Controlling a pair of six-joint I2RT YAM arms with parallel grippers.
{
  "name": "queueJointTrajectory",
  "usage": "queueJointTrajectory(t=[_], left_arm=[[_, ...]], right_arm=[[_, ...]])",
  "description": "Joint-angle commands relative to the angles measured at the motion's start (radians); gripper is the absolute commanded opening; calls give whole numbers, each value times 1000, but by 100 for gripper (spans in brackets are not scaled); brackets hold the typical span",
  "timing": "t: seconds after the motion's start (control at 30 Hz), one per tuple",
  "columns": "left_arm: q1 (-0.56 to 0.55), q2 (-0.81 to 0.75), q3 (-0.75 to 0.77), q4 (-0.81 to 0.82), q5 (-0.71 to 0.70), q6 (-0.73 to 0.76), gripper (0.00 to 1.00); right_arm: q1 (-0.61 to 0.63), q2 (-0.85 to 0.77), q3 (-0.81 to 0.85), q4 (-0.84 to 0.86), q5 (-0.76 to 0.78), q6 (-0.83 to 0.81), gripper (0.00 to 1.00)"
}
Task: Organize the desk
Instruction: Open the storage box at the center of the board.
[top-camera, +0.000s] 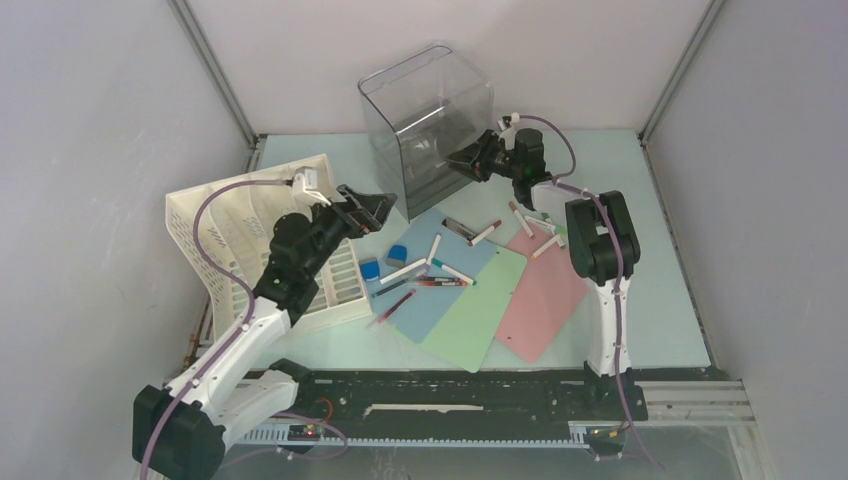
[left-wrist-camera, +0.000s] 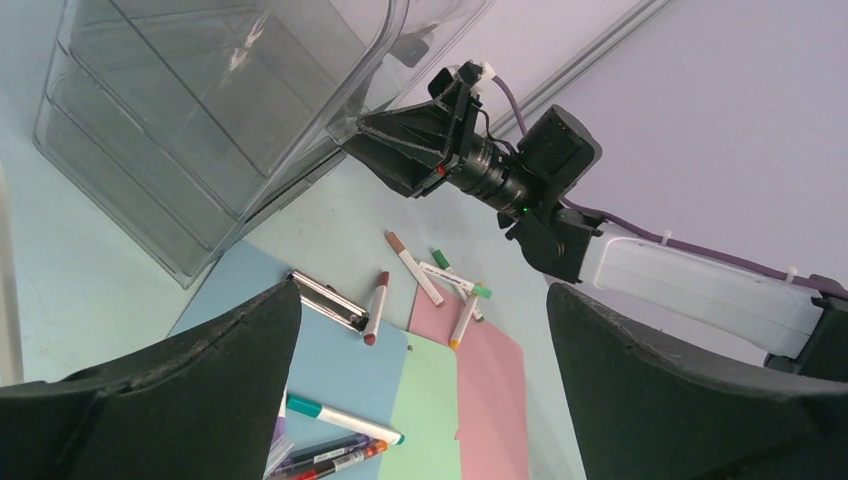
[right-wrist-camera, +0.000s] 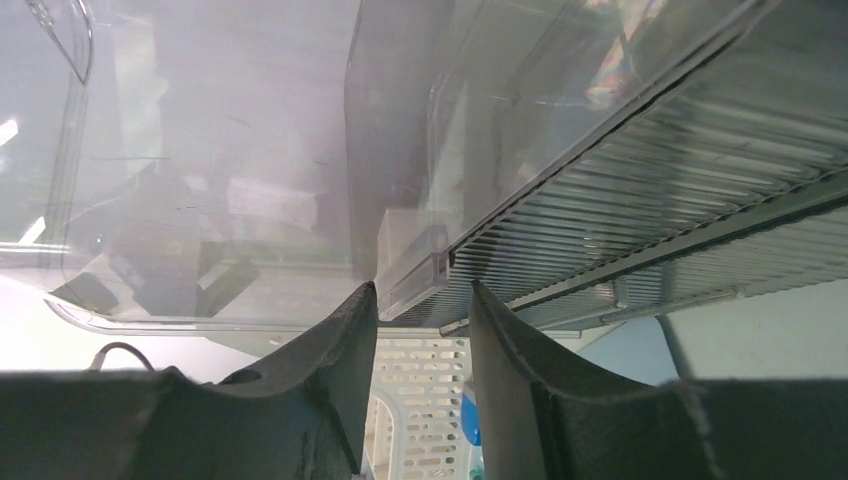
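Likely box-grasp step: right gripper (right-wrist-camera: 418, 295) sits half-open astride the lip of the clear plastic drawer box (right-wrist-camera: 200, 180) (contact unclear), left gripper (top-camera: 378, 207) wide open, empty; next needs firm closure.

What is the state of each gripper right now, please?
Left gripper: open, holding nothing.
Right gripper: fingers straddle an edge of the clear drawer box; whether it is gripped cannot be told.

Left claw (top-camera: 382, 213) spread wide; right claw (top-camera: 458, 162) partly closed.

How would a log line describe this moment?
right end effector: astride clear box edge | left end effector: open, hovering | pens: scattered
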Motion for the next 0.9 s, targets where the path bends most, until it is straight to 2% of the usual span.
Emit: queueJointTrajectory(t=[0.0,0.17,0.47,0.87], left_arm=[[5,-26,-18,30,15,-18,100],[4,-20,-19,40,25,-31,100],[-8,5,-21,75,50,-41,100],[-34,59,-26,180,69,-14,100]], right_arm=[[-12,31,60,57,19,67,44],[-18,45,70,96,8,110,31],[-31,33,53,165,-22,173,0],[-74,-124,-84,284,-48,292,0]])
